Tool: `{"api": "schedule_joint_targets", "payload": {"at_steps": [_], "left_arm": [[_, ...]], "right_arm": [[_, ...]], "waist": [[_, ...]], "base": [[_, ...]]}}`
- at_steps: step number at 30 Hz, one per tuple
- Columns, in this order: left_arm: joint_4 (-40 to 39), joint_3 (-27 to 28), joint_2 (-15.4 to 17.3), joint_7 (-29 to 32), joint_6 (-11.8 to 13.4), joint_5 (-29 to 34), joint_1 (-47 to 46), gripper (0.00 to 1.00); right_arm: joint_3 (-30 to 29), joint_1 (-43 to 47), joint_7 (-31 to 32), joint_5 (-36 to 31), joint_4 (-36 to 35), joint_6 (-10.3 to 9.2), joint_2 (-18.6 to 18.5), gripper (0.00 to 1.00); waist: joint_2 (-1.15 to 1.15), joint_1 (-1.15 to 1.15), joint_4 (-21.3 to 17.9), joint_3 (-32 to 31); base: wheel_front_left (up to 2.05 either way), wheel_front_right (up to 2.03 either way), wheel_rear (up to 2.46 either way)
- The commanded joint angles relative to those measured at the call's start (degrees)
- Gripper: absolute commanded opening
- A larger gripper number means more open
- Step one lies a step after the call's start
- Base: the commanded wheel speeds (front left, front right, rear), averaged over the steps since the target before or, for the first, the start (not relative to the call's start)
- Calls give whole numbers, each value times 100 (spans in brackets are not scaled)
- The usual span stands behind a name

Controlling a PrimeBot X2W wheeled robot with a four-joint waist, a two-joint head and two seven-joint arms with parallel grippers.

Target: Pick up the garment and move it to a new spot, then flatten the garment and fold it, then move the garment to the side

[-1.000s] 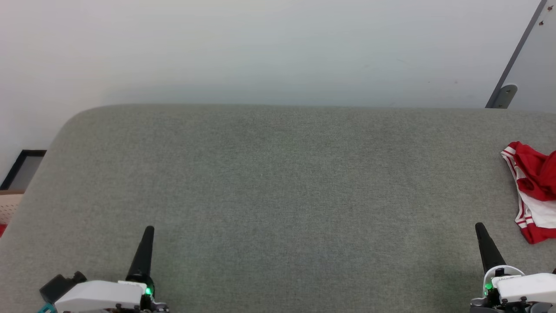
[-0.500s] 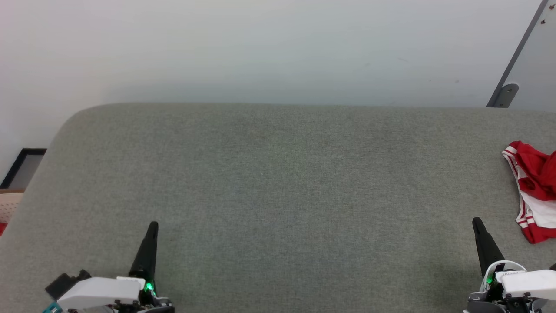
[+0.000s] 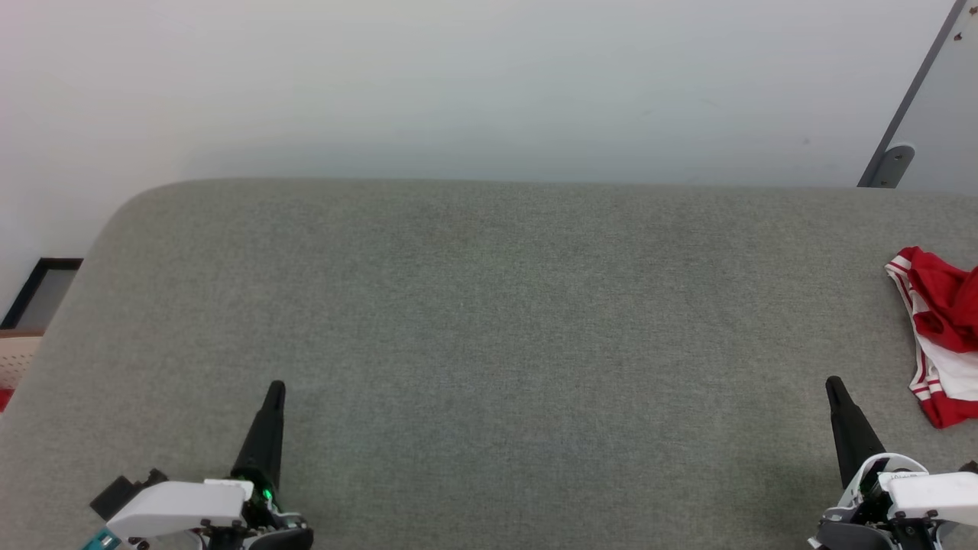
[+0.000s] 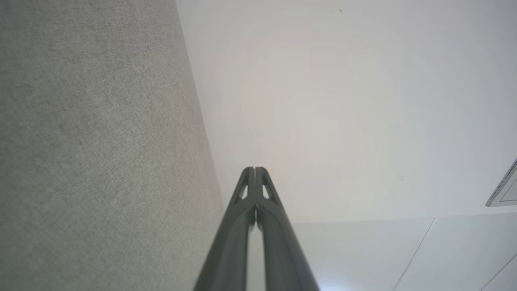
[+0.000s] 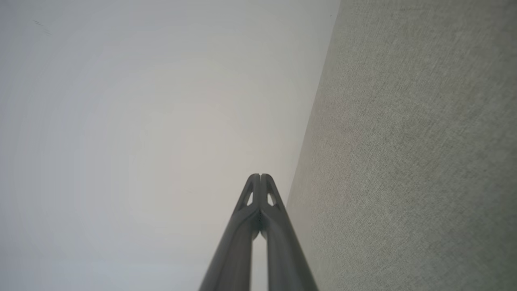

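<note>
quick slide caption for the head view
Head view: left gripper and right gripper shut over grey fabric surface, crumpled red-and-white jersey at right edge.

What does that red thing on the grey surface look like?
Start at the wide grey fabric-covered surface and follow it to its right-hand edge. There, just beyond the dark tip of the right gripper, lies the garment, a crumpled heap cut by the picture's edge. Its bright red cloth, white panel and red-and-white striped trim stand out against the plain grey.

Left pincer [image 3: 275, 388], right pincer [image 3: 833, 382] advanced.
</note>
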Motion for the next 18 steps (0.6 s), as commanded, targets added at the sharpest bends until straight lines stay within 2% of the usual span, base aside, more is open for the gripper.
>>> {"api": "schedule_joint_targets", "payload": {"at_steps": [1,9,18], "left_arm": [[8,29,-28,42,-19,-101,-59,0],[31,57,-93,118,-20,-325,-110,0],[30,56,-89,115,-20,-313,-107,0]], "right_arm": [[-12,-86,42,133,-33,-6,21,0],[-23,-121,112,423,-36,-8,65,0],[-20,-82,113,405,-31,-7,61,0]], "waist": [[0,0,1,3],[0,0,7,15],[0,0,7,15]], "base": [[0,0,0],[0,0,0],[0,0,0]]}}
